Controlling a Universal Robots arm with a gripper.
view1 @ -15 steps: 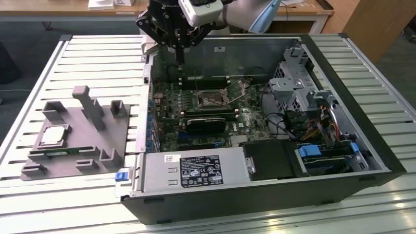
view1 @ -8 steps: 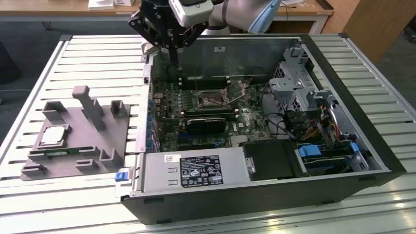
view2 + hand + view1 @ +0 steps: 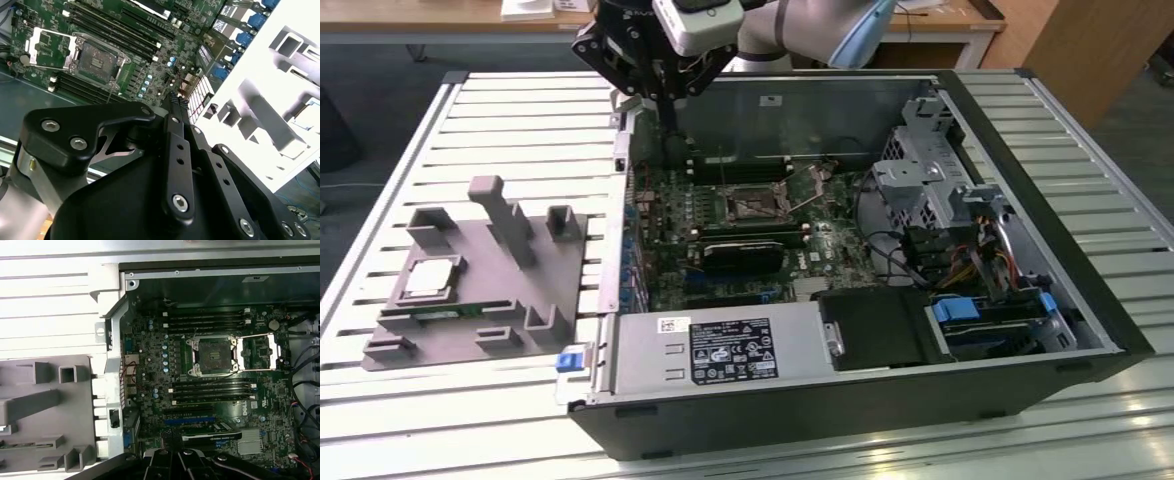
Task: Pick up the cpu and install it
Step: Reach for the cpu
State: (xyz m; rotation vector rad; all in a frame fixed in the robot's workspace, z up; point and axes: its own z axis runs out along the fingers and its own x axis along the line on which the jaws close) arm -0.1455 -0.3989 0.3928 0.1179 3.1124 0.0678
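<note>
The hand (image 3: 667,122) hangs from the arm (image 3: 821,30) and points down. Its two black fingers (image 3: 176,145) are long and thin. Their tips are pressed together, and nothing is between them. Wide black knuckles (image 3: 85,130) spread out above the fingers. A white block (image 3: 700,18) sits on the wrist above the hand. The pale grey arm bends up and away behind the hand.
</note>
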